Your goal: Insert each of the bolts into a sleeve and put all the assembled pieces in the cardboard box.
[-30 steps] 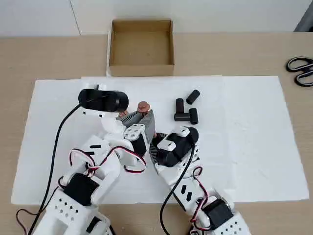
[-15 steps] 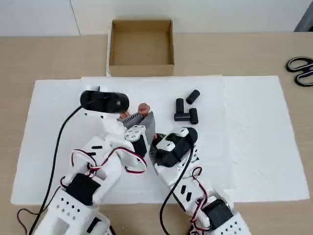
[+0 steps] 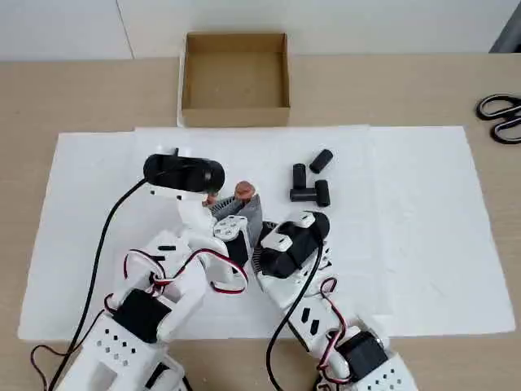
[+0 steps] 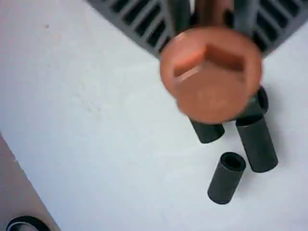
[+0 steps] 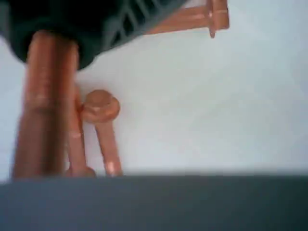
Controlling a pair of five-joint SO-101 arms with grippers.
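While ribbed grey left jaws clench copper-coloured bolt [image 4: 210, 72], its flat hex head faces up, arm-side of cardboard box [image 3: 235, 79]. Right jaws just beside them, grip cannot tell. Four short black tube sleeves [image 3: 322, 193] lie clustered on white paper sheet [image 3: 423, 244], arm-side of box, off its right corner. Loose bolts [image 5: 99, 107], slim round shanks, lie flat on paper. Box square, open-topped, shallow, on pale wood-look surface [image 3: 81, 90].

The bolt [image 4: 210, 72] is shiny copper orange. The sleeves [image 3: 322, 193] are black. The cardboard box [image 3: 235, 116] is plain brown. The sheet [image 3: 423, 228] is white, the bench [image 3: 81, 90] is pale wood, and the scissors [image 3: 498, 119] have black handles.
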